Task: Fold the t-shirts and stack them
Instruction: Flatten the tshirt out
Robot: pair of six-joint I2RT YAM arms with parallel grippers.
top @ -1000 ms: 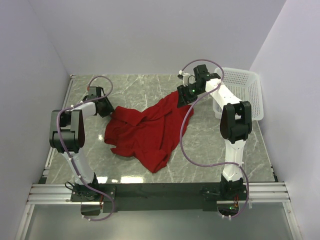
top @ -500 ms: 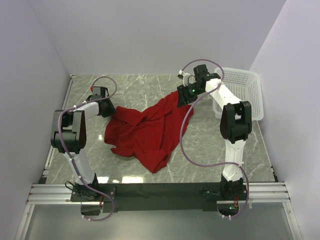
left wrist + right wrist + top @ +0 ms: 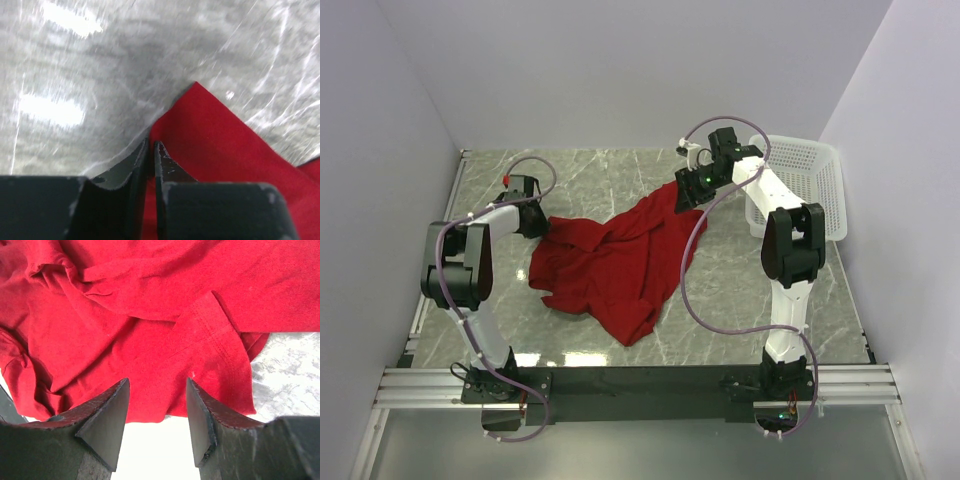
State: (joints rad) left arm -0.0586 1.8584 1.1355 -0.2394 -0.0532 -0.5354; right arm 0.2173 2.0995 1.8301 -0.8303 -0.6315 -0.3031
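One deep red t-shirt (image 3: 615, 260) lies crumpled in the middle of the marble table (image 3: 760, 290). My left gripper (image 3: 537, 224) sits low at the shirt's far left corner. In the left wrist view its jaws (image 3: 151, 145) are almost closed, with a fold of the red cloth (image 3: 225, 145) pinched between them. My right gripper (image 3: 682, 196) hangs over the shirt's far right corner. In the right wrist view it is open (image 3: 157, 382), and the cloth (image 3: 150, 315), with a stitched hem, lies below and ahead of the fingertips, not between them.
A white mesh plastic basket (image 3: 810, 180) stands at the far right, just behind the right arm. White walls close the table on the left, back and right. A metal rail (image 3: 640, 380) runs along the near edge.
My left arm has shifted slightly at the shirt's left corner. The cloth has barely moved. The right arm has not moved.
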